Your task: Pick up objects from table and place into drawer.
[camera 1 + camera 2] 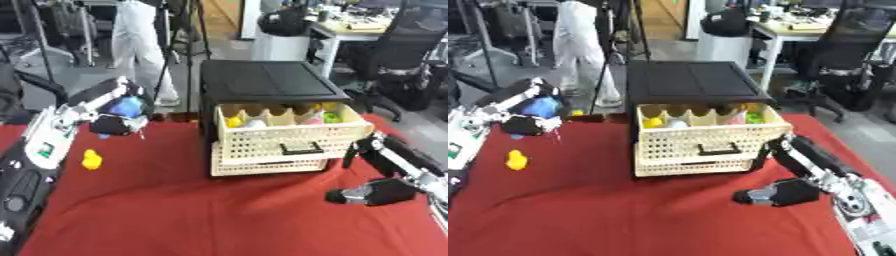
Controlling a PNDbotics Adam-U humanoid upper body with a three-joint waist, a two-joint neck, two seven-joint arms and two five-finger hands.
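Left eye view. A red table [175, 210] carries a cream drawer unit [280, 135] with a black top, set near the table's far edge, right of centre. The upper drawer [289, 132] is pulled out toward the near edge; small things in yellow, white, pink and green lie inside, along its front. The lower drawer is shut. The left hand [118, 122] is raised above the far left part of the table, fingers curled round a blue ball [129, 106]. A small yellow toy [91, 160] lies on the cloth near the left edge, below that hand and apart from it. The right hand [376, 192] is raised over the table's right side, just right of the drawer unit and in front of it, not touching it; fingers curled inward, nothing visible in them.

Right eye view. Same layout. The blue ball [539, 107] shows between the left hand's [525, 124] fingers, level with the unit's black top and well left of it. The yellow toy [516, 160] lies on the cloth by the left edge. The right hand [779, 194] hangs by the unit's lower right corner, fingers bent, holding nothing that can be seen.
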